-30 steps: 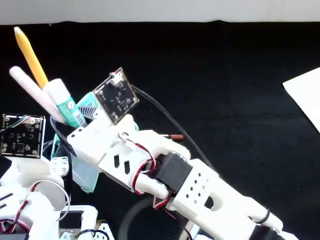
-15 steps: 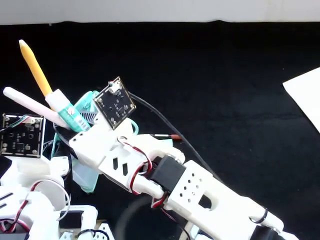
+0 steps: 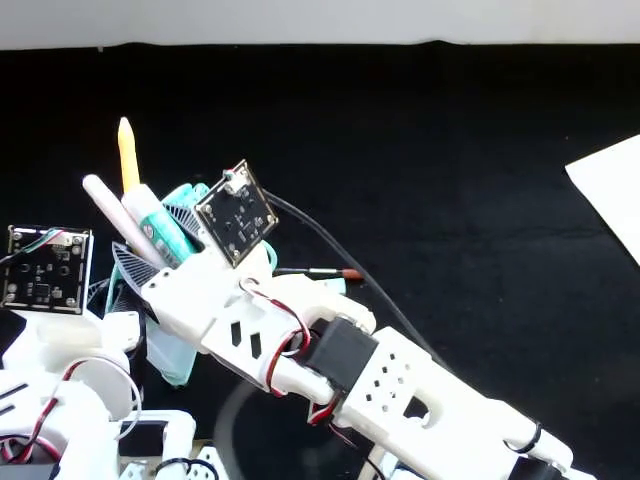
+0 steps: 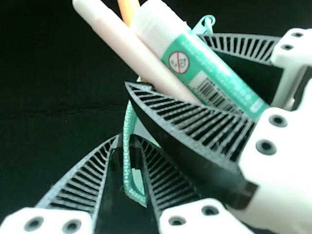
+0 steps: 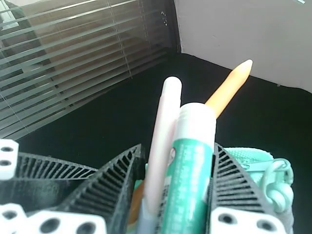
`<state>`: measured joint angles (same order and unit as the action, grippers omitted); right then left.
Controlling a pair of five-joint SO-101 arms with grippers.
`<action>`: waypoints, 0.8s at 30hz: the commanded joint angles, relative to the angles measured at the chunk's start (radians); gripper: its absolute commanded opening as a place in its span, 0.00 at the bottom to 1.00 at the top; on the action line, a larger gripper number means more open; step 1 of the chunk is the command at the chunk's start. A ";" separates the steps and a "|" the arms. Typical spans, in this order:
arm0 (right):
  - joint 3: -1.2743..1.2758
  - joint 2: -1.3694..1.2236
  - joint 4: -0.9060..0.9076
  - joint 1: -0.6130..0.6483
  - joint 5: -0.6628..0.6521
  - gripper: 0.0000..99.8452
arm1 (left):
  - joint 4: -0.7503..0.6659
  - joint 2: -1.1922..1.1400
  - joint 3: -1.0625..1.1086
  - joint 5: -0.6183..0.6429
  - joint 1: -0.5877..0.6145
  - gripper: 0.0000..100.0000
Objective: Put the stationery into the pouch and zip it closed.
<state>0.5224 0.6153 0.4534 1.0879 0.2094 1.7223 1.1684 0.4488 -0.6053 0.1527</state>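
The right gripper [image 5: 178,146] is squeezed tight on three things at once: a green and white glue stick [image 5: 192,161], a pale pink pen [image 5: 163,131] and an orange pen [image 5: 231,83]. They sit side by side between its two ribbed fingers [image 5: 112,180], and their tops stick out past the fingertips. In the high view they point up and away from the arm. The left gripper [image 4: 127,146] is just beside it and pinches the green strap [image 4: 127,170] of the pouch, so it grips the pouch by that strap. The two grippers are very close, and one finger of the right one crosses in front of the left one. The light green pouch [image 3: 170,350] is under and around the right gripper, near the left edge of the black table [image 3: 450,150]. I cannot tell if the bottom ends of the pens are inside it. A thin dark stick with a red tip [image 3: 335,271] lies on the table just beside the right arm. A white sheet of paper [image 3: 610,190] lies well apart, at the far right edge
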 commanded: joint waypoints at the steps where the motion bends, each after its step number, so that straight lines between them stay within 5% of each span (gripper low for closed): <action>1: 0.005 -0.004 -0.001 -0.027 0.006 0.22 | 0.035 -0.013 0.122 0.008 0.012 0.01; 10: 0.025 -0.002 0.022 -0.041 0.002 0.19 | 0.034 -0.015 0.124 0.008 0.012 0.01; 14: 0.018 -0.002 0.056 -0.071 0.002 0.01 | 0.032 -0.015 0.124 0.008 0.012 0.01; 24: -0.087 -0.001 0.054 -0.097 0.008 0.01 | 0.032 -0.015 0.125 0.008 0.012 0.01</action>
<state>0.5025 0.6091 0.5010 1.0142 0.2125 1.7223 1.1684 0.4488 -0.6053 0.1527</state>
